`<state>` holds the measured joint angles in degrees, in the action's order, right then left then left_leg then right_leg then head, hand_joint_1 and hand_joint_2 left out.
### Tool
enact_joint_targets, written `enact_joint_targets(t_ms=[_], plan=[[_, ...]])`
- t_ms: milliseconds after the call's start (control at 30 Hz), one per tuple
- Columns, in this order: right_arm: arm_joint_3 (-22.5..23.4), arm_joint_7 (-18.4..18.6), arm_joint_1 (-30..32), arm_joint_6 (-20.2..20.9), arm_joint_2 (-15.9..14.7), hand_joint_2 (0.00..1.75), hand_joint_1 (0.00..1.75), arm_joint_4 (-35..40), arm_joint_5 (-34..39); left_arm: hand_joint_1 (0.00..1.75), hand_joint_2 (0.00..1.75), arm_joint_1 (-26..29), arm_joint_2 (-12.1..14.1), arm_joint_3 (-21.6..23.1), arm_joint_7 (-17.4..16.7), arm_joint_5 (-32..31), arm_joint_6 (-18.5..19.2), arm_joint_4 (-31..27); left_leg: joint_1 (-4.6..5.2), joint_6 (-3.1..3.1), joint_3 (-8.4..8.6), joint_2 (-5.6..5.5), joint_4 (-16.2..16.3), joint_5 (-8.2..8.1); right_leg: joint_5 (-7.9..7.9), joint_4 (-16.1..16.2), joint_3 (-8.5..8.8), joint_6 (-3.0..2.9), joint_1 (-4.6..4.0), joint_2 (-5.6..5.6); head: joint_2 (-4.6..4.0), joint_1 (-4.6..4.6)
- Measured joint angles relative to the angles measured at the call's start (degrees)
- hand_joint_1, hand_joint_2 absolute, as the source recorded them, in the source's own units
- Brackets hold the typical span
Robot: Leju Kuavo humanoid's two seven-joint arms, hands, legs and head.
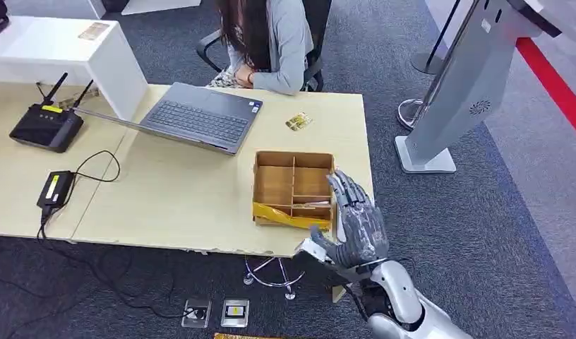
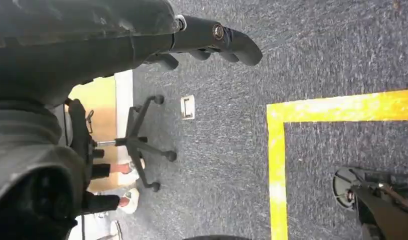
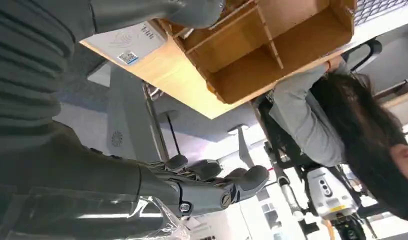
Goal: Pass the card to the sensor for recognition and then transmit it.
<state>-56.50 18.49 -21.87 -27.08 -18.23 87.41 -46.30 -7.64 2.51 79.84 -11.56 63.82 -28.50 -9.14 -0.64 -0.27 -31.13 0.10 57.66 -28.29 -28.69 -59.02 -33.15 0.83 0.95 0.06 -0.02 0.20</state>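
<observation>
The right hand (image 1: 357, 222) is hovering with fingers spread and nothing in its grasp, just off the near right corner of the divided cardboard box (image 1: 294, 188) sitting on the surface (image 1: 179, 205). In the right wrist view a white sensor (image 3: 126, 44) is lying flat on the surface just beside the box, close under the thumb of that hand but not held. A small patterned card (image 1: 298, 121) is lying beyond the box, well apart from the hand, toward the seated person (image 1: 267, 42). The left hand (image 2: 212, 42) is hanging over the grey carpet (image 2: 232, 125), fingers loosely extended, holding nothing.
</observation>
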Motion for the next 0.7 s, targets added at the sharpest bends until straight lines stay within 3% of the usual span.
enact_joint_targets(t_ms=[467,700], plan=[[-0.33,3.19,1.44,7.41,4.04,1.75,0.00,-2.75,-14.30,0.00,0.00,-0.05,-0.57,-0.35,-0.50,-0.94,0.46,0.00,0.00,0.00,0.02,0.01,0.00,0.00,0.00,0.00,0.01,0.00,0.00,0.03,0.02,0.00],[0.53,6.03,1.63,13.42,6.34,1.75,0.00,-3.50,-19.80,0.00,0.00,-0.05,-0.57,-0.35,-0.48,-1.57,1.49,0.00,0.00,0.00,0.03,0.01,0.00,0.00,0.00,0.00,0.00,0.00,0.00,0.03,0.00,0.00]])
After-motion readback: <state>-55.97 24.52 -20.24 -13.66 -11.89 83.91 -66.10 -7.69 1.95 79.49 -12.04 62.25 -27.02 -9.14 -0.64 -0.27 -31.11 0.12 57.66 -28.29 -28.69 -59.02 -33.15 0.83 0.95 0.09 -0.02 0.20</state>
